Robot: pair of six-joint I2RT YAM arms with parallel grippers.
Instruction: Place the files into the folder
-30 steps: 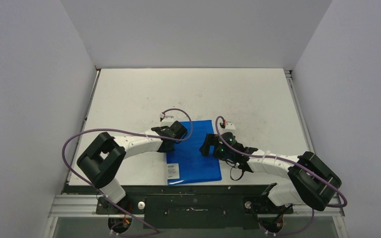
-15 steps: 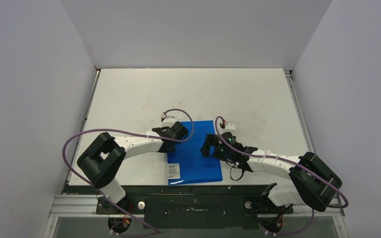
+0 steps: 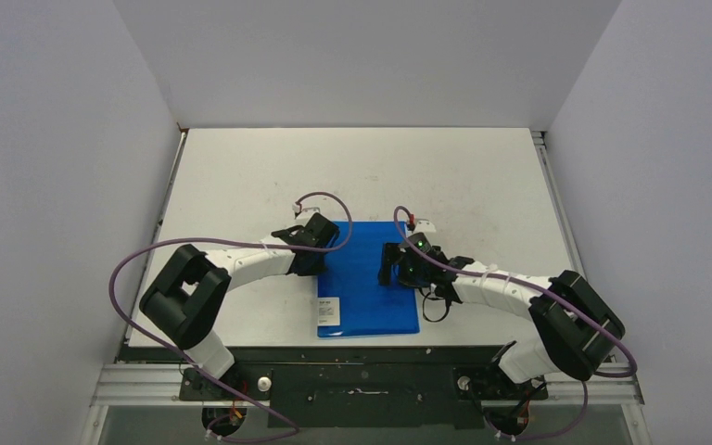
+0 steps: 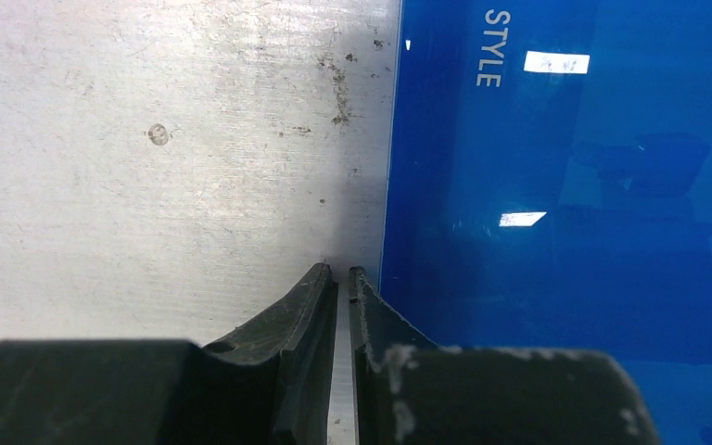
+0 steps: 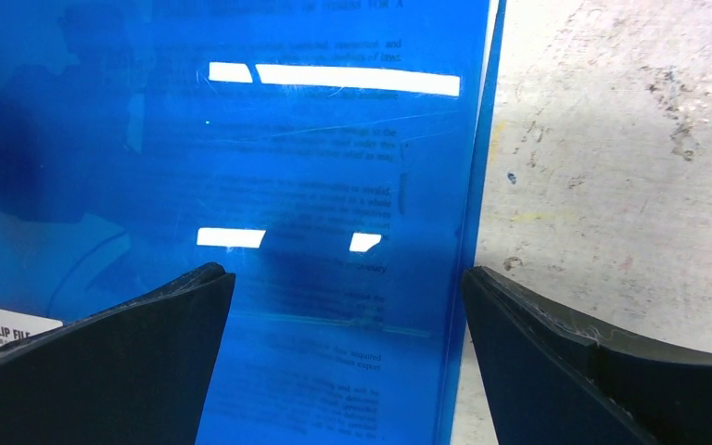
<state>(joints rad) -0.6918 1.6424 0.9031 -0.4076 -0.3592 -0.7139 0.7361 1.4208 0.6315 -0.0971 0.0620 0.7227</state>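
Top external view: the folder (image 3: 368, 278) has slid and squared up on the tabletop (image 3: 260, 176), closed, with the files (image 5: 334, 158) inside (print shows through the cover). At its left edge the left jaws are nearly together on nothing; the right jaws gape. The task looks done.

Both arms (image 3: 260, 264) have white links, black joints, black fingers (image 4: 306, 315) and looping purple cables (image 3: 113, 278).
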